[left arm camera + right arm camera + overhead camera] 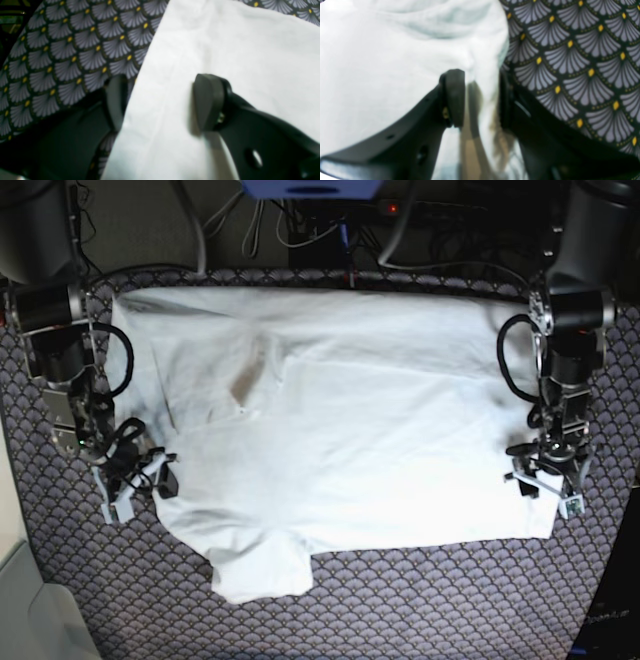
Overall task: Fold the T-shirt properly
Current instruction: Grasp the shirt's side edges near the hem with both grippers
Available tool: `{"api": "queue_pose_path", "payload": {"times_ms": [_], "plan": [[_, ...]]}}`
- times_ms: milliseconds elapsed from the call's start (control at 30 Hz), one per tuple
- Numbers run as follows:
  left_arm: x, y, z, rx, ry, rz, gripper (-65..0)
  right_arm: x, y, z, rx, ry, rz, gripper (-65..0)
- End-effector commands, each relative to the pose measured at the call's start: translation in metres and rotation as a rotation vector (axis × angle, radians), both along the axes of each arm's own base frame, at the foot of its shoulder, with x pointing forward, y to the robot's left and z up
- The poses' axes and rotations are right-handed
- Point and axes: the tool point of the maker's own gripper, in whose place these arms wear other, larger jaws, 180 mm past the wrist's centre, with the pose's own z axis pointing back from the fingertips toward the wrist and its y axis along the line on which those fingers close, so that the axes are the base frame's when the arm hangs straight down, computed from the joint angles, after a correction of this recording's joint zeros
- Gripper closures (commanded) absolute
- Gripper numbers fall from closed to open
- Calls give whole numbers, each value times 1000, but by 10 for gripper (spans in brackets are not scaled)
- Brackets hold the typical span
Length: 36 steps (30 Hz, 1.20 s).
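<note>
Closest to the base camera, a short sleeve of the large plain white, soft cloth T-shirt (330,440) points toward the front of the tabletop (420,600), which is draped in a dark covering patterned with grey fans and yellow dots. At the garment's shoulder end and bottom hem, both arms work its opposite edges. The left tool (160,102) sits at the edge on the base view's right, its dark fingers spread apart, one pad (207,102) over the white cloth and the other off it above the patterned covering, so the hem runs between them unpinched. The right tool (480,97), on the base view's left, straddles a bunched ridge of fabric; its fingers lie close on either side, but whether they actually clamp the cloth cannot be told from the blur. The likely risks are a lopsided lift, should one side grip while the other stays released, dragging the shirt askew, or a pinch that catches only the top layer and lets the layer beneath stay behind, spoiling the fold. Farther back, the shirt spreads broad and mostly flat, lightly creased around a brownish mark near its middle, its far edge reaching nearly to the tabletop's rear rim, where cables (300,230) run.
</note>
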Motion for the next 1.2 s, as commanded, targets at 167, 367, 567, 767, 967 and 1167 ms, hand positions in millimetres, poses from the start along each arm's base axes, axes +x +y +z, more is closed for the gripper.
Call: {"api": "queue_pose_path", "payload": {"times_ms": [167,367,567,767,967,1167], "plan": [[12,-6,12,-6,-33,-11,-406,8,-3,10,-8,-19,6,-228],[13,-9,11,-11,-32,-15,-173,8,-4,11,-8,-20,5,-228],[8,-10,5,-12,-21,-16,-9,8,-6,11,-11,-22,3,-228],[12,-10,10,-13,-31,-17,-3,11,-6,16,-8,-34,3,-148],[22,-12,27,-14,-41,-30,-3,13,-7,18,-7,-41,-2,0],[24,-17,46,-90,-77,-19,-3,15,-12,25,-10,-60,-3,0]]}}
